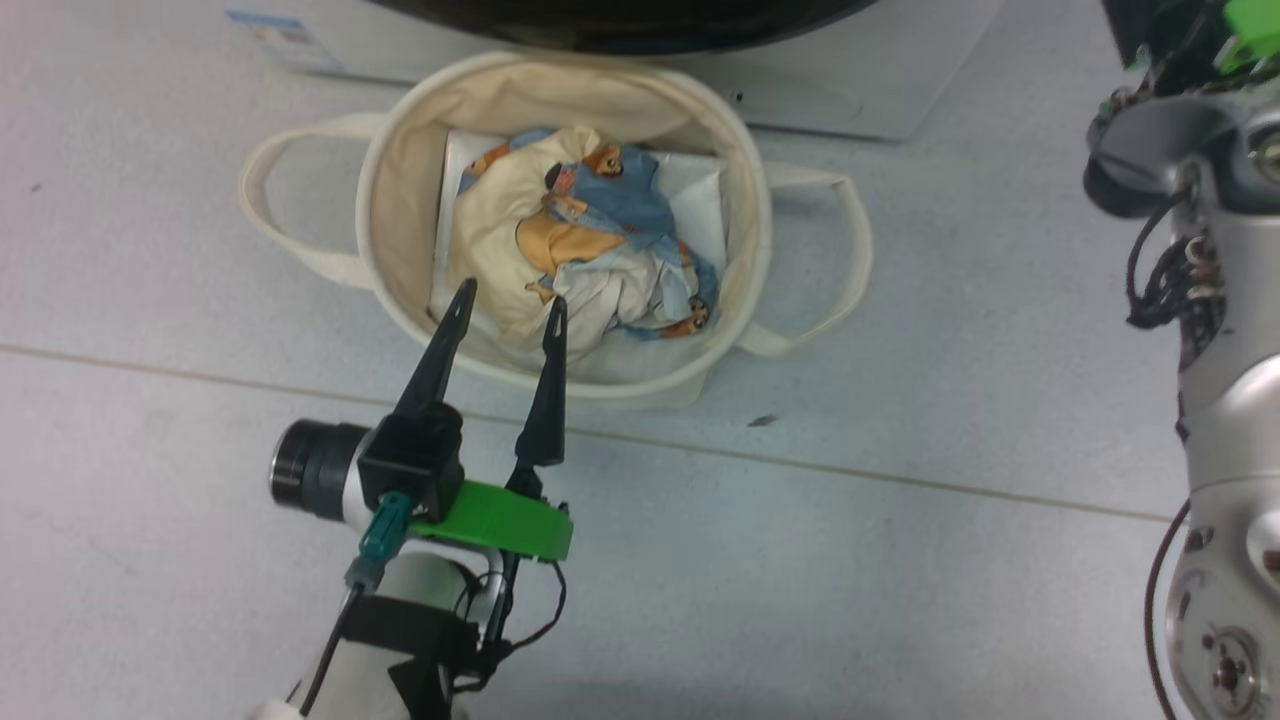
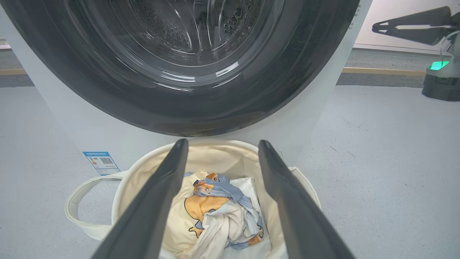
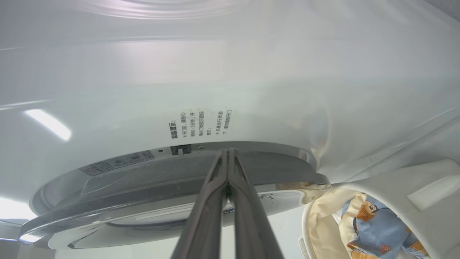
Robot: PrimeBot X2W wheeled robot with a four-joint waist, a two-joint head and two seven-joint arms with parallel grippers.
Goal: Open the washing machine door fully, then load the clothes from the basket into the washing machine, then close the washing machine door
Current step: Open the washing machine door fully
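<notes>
Spread apart, the two long dark fingers of the left gripper (image 1: 510,300) hang above the round cream canvas basket (image 1: 400,200), with the cream and blue cartoon-print clothes (image 1: 585,235) between and just beyond their tips. The right gripper (image 3: 227,153) fingers, pressed together, point at the rim of the round glossy black washing machine door (image 2: 179,115).

The left gripper (image 1: 511,298) points forward and down, fingers spread apart; the right gripper (image 3: 227,156) has its fingers pressed together.
</notes>
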